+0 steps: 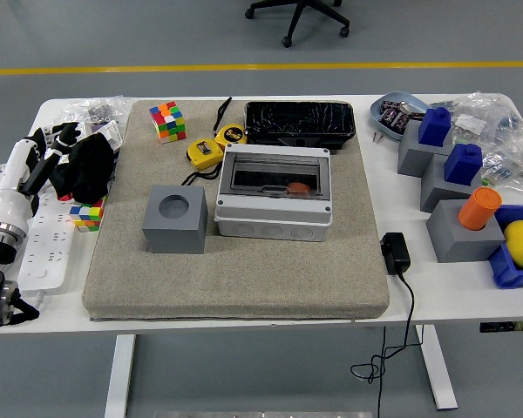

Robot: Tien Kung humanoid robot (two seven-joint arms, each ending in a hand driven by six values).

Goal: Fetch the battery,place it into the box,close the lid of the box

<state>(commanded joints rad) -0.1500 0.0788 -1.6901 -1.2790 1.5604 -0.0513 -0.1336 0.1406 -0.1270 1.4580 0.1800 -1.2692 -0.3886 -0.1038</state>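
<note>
Head view: your left hand (59, 138) hovers with relaxed, empty fingers well left of the box (275, 192), whose clear lid lies flat over an orange battery (298, 187), a grey cube (175, 219) just left of the box on the worktop (458, 283).

High forward-down view over table (244, 309)

No lettering, brand, number or sign can be read anywhere. The two yellow tape measures (215, 144) carry dark round labels, and the packets (497, 131) at the tabletop's far right corner show small print, but both are too small and blurred to make out.
</note>
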